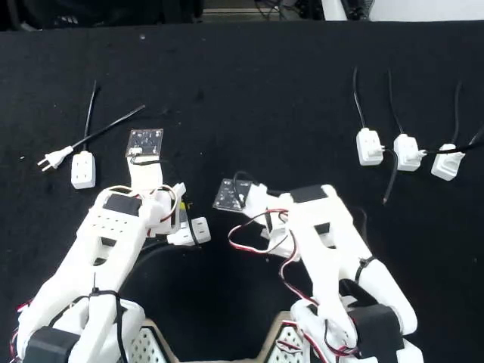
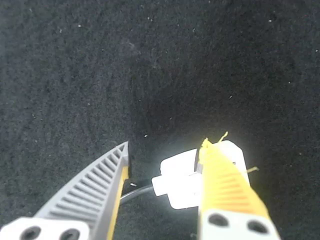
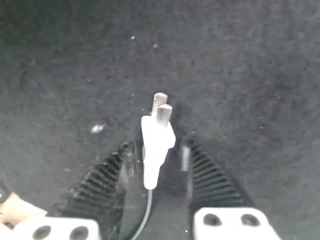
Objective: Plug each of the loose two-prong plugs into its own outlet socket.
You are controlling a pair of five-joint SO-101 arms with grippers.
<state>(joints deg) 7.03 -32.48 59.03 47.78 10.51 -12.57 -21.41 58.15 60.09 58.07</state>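
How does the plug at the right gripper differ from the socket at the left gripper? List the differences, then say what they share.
The plug is slim and ends in two metal prongs; the socket is a blocky body with no prongs showing. The plug sits midway between the fingers of the right gripper; the socket lies against the yellow finger of the left gripper, apart from the grey one. Both are white and trail a cable.
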